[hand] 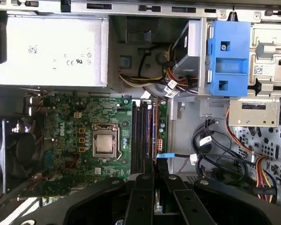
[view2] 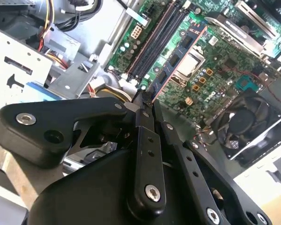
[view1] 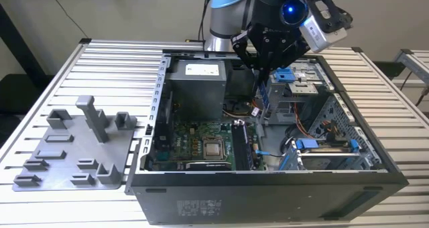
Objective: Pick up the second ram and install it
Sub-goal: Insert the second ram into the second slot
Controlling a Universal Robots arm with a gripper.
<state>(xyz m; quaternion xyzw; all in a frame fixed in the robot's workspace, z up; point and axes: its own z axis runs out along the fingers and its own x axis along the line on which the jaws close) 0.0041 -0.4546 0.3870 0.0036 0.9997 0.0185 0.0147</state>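
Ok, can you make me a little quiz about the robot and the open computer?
1. True or false: the black claw is shut on the long, thin dark-blue ram stick.
2. Where does the grey plastic fixture plate with upright posts sit?
A) inside the computer
B) on the slatted metal table, at the exterior view's left of the open black computer case
C) in the claw
3. Fill in: the ram stick hangs over the green ___ inside the case.

Key: 1 true; 2 B; 3 motherboard.
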